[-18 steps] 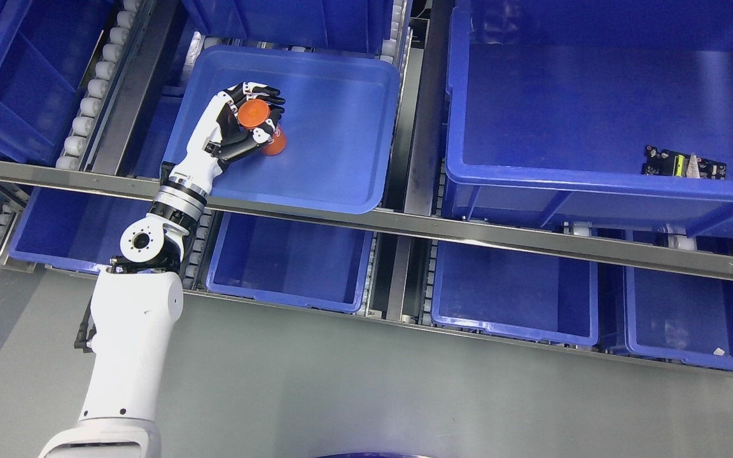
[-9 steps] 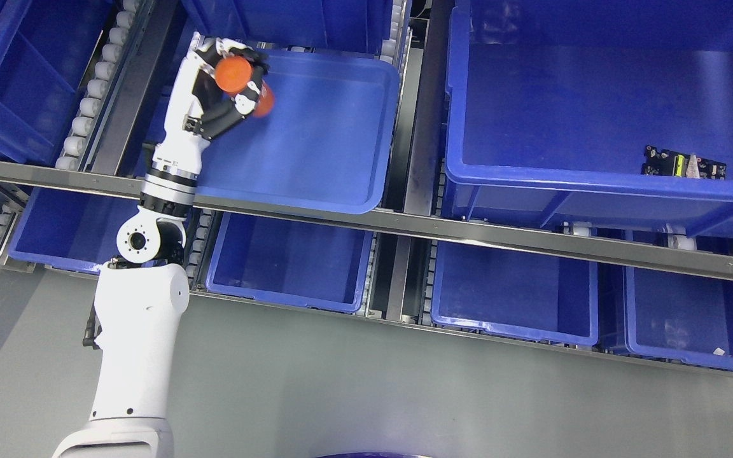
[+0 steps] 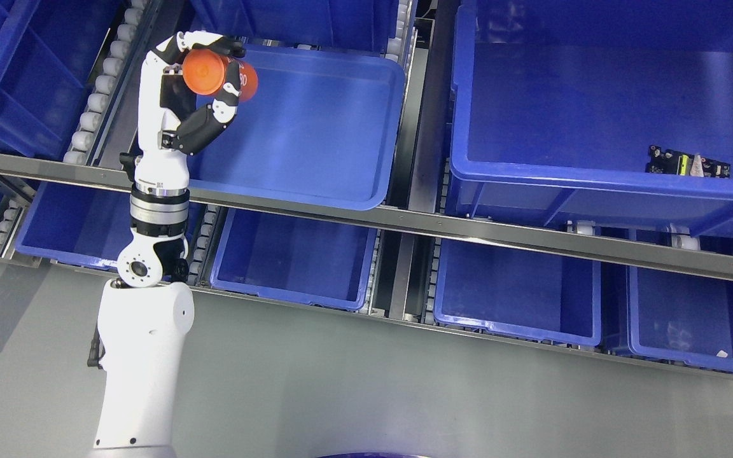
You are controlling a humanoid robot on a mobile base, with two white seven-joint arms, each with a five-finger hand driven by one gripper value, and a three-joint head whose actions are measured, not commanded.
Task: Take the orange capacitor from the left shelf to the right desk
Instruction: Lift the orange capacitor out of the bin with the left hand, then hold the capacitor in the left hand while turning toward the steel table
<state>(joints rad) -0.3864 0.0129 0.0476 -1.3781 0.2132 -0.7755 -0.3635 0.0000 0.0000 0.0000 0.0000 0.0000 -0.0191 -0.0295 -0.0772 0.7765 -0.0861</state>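
The left hand (image 3: 204,89) is closed around the orange can (image 3: 217,72), which is the capacitor. A second ago the can sat low in the tray (image 3: 315,127), near the tray's middle left. Now the hand has lifted it and carried it toward 10 o'clock, up to the tray's top left corner. The wrist has turned too, so the arm stands nearly straight up in the picture. I think the pick is done. The can is off the tray floor and is coming out of the shelf (image 3: 366,219). The trip to the bench on the right is still to come, and the bench is not in the picture.

The can's round flat end faces us and a little toward 9 o'clock. Its long side runs from that end back toward 3 o'clock, behind the fingers (image 3: 230,95).

The right hand is out of the picture.
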